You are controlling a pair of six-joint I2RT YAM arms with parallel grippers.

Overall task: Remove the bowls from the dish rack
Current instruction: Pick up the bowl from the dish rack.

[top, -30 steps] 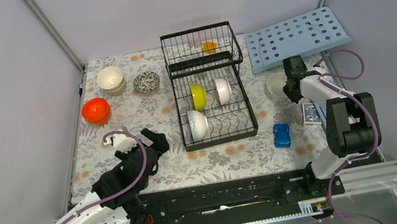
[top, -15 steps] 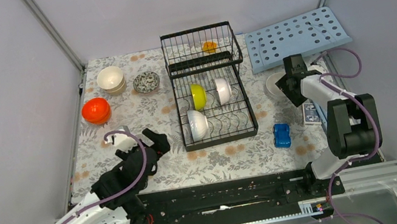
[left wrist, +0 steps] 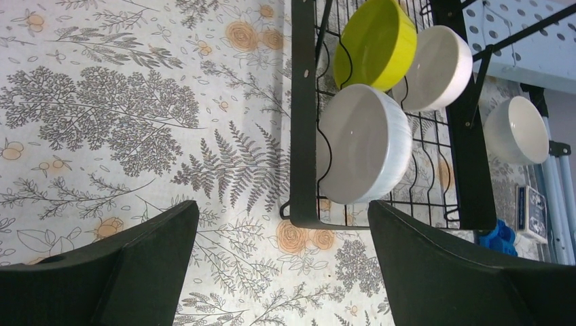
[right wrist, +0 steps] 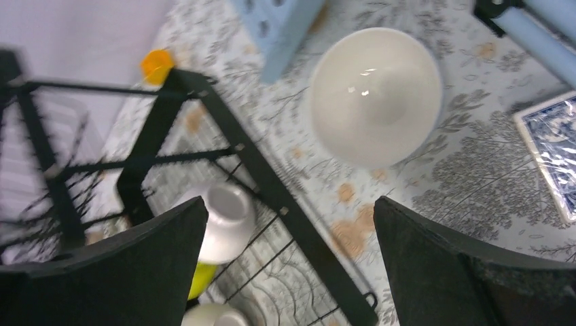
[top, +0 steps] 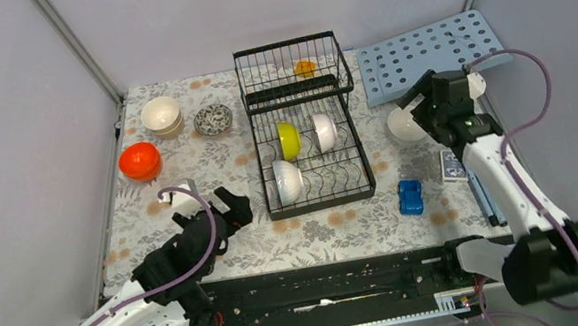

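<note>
Near the left edge of the tabletop (top: pixel 205 164) sit an orange bowl (top: pixel 139 160), stacked cream bowls (top: pixel 162 114) and a patterned bowl (top: pixel 213 119). The left tool (top: pixel 232 206) hangs wide open, empty. The dish rack (top: pixel 319 203), mid-tabletop, holds a yellow-green bowl (top: pixel 288 139) and two white bowls (top: pixel 288 179). Toward the right edge, the right tool (right wrist: pixel 291 204) gapes empty by a white bowl (top: pixel 402 125).
</note>
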